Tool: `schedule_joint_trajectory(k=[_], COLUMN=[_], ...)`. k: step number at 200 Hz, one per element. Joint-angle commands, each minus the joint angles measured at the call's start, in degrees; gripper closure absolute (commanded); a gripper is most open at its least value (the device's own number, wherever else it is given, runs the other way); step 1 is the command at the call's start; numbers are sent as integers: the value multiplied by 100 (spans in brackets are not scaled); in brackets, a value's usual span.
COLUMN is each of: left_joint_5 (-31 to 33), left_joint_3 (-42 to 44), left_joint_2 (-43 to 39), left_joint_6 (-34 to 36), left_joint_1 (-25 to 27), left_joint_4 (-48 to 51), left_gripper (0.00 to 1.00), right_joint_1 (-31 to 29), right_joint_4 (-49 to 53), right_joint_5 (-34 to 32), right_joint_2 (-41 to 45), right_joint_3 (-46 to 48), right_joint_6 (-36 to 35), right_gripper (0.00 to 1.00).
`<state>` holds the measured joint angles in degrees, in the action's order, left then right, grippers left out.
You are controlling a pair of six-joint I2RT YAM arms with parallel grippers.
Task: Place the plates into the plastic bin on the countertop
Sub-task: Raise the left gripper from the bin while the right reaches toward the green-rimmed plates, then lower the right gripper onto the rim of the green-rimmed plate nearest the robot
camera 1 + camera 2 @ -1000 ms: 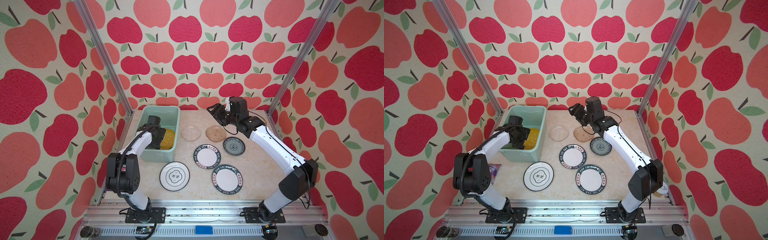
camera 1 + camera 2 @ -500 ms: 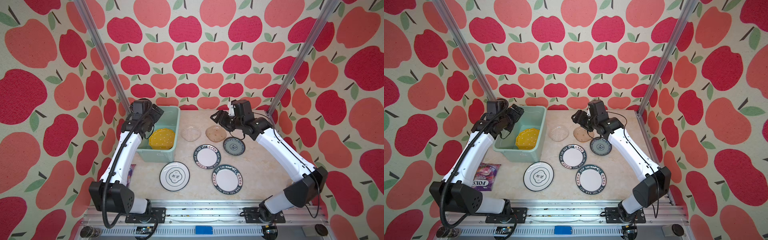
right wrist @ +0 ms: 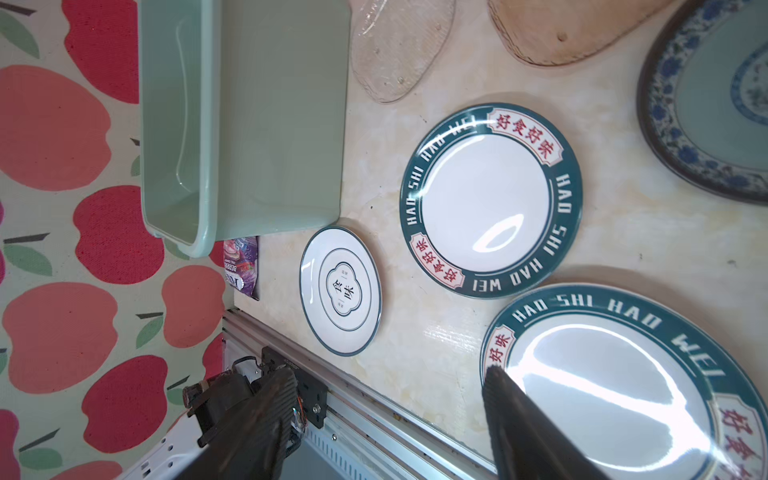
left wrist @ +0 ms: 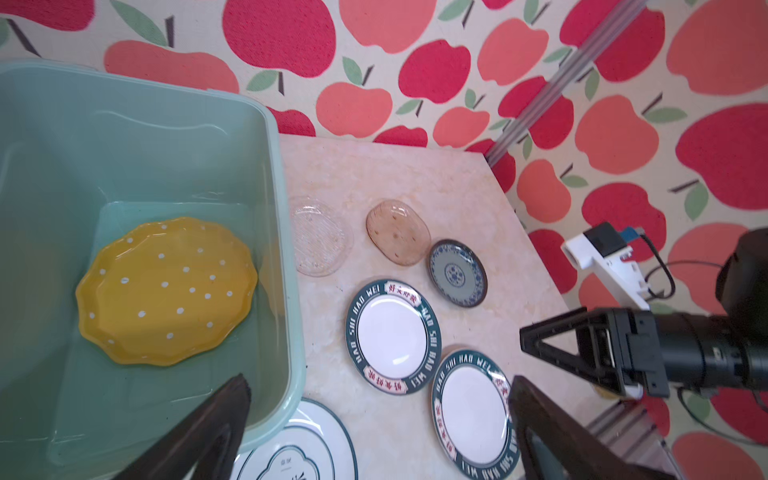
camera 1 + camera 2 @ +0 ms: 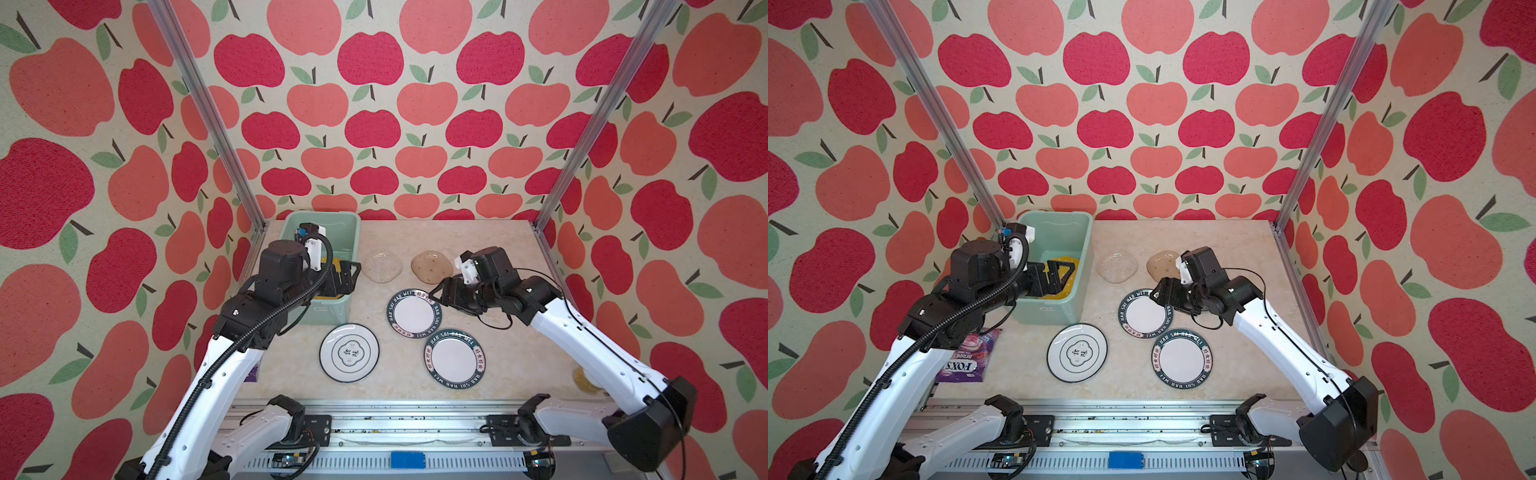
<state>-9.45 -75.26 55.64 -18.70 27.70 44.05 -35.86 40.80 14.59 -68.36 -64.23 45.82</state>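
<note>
On the left gripper (image 5: 1061,274) the fingers are spread wide with nothing between them. It hangs raised over the near end of the plastic bin (image 5: 1050,311), above the yellow dotted plate (image 4: 166,291). That plate lies flat on the bin floor, the only plate inside.

The bin stands along the left edge of the countertop (image 5: 478,241), toward the back.

On the right gripper (image 5: 436,293) the fingers are parted and empty. It hangs above the right edge of the farther lettered plate (image 5: 414,313). In the right wrist view, only countertop, plates and the metal frame rail at the counter's front edge show in the gap.

Six plates lie flat on the countertop:
- clear glass plate (image 5: 382,266), just right of the bin
- amber glass plate (image 5: 430,266), beside the clear one, not touching it
- grey-blue patterned plate (image 4: 457,274), just beside the amber one; hidden under the right arm in both top views
- farther lettered plate, mid-counter
- nearer lettered plate (image 5: 454,358), its rim meeting the farther one's, or very nearly; cannot tell which
- emblem plate (image 5: 349,353), just in front of the bin's near right corner

At the left front lies a purple sweet packet (image 5: 967,353), partly under the left arm
</note>
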Motion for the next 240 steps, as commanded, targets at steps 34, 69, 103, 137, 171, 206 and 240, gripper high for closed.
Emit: schedule_joint_trajectory(k=[34, 69, 103, 137, 171, 206, 240], left_joint_5=[634, 1060, 774, -422, -1085, -1321, -1445], left_joint_3=[162, -20, -28, 171, 350, 485, 565], left_joint_2=[358, 950, 1358, 1371, 1387, 1503, 1598], left_joint_6=[1382, 2291, 3240, 3830, 3755, 3589, 3477], left_joint_1=[1535, 2247, 2873, 3037, 3028, 3015, 2908], left_joint_4=[442, 480, 567, 486, 200, 73, -71], left_gripper=[1, 1, 1, 1, 1, 1, 1], right_joint_1=[768, 1077, 1272, 1289, 1283, 1286, 1291], right_joint_4=[1253, 1758, 1679, 1229, 376, -153, -680], right_joint_5=[-511, -624, -452, -287, 62, 236, 391], right_joint_2=[1005, 1124, 1413, 1700, 1560, 1325, 1325], right_joint_3=[1166, 1690, 2370, 3008, 3477, 3729, 4090], right_joint_6=[314, 177, 325, 564, 706, 726, 852], right_gripper=[22, 20, 19, 20, 21, 26, 29])
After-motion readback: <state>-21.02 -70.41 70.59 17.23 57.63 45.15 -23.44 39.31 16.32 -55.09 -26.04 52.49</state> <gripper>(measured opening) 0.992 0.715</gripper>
